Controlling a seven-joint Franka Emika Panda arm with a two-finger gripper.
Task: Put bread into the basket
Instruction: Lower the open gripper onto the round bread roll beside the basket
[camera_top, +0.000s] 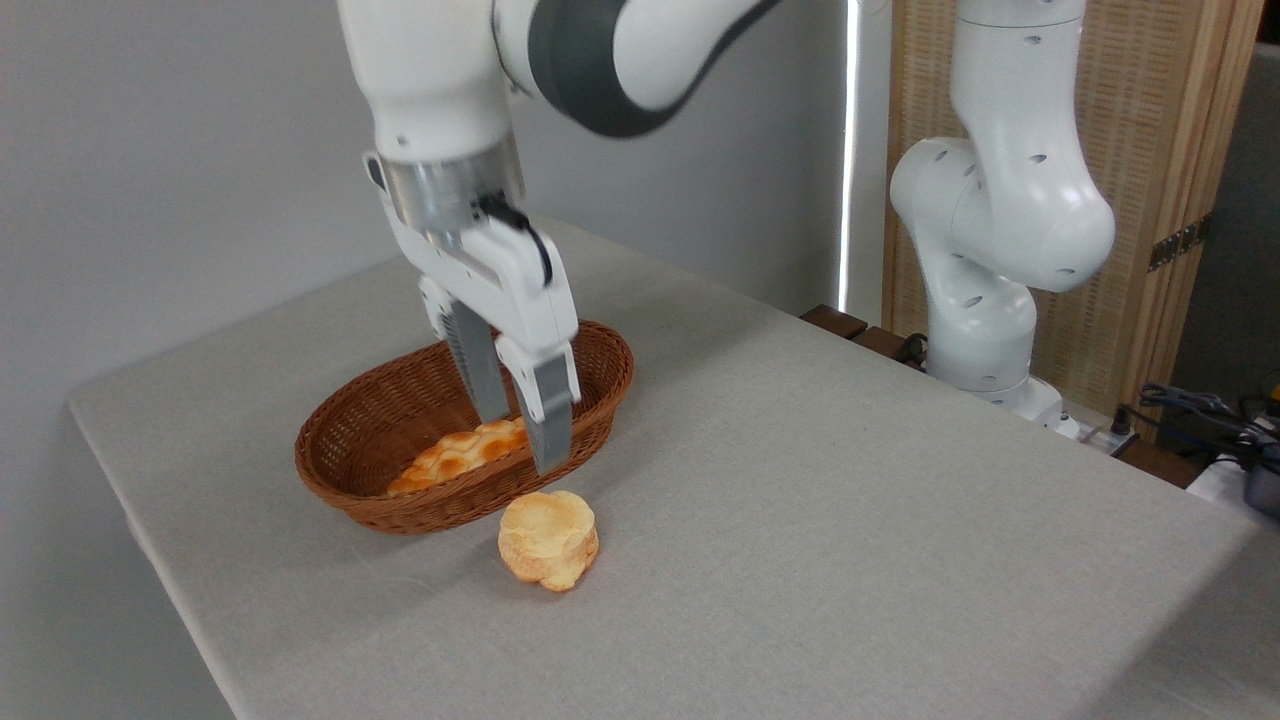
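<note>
your fingers (548, 410) are hanging wide apart with nothing between them, the gripper (522, 440) pointing down over the near rim of the basket (345, 478). the bread (548, 538) is sitting on the table (850, 520), just outside the basket's front edge and just below the fingertips. you're also seeing a braided loaf (455, 452) lying inside the basket, behind the fingers.

Grey tablecloth (800, 520), braided loaf (455, 455) — wooden screen (1150, 150), cables (1200, 410)
</note>
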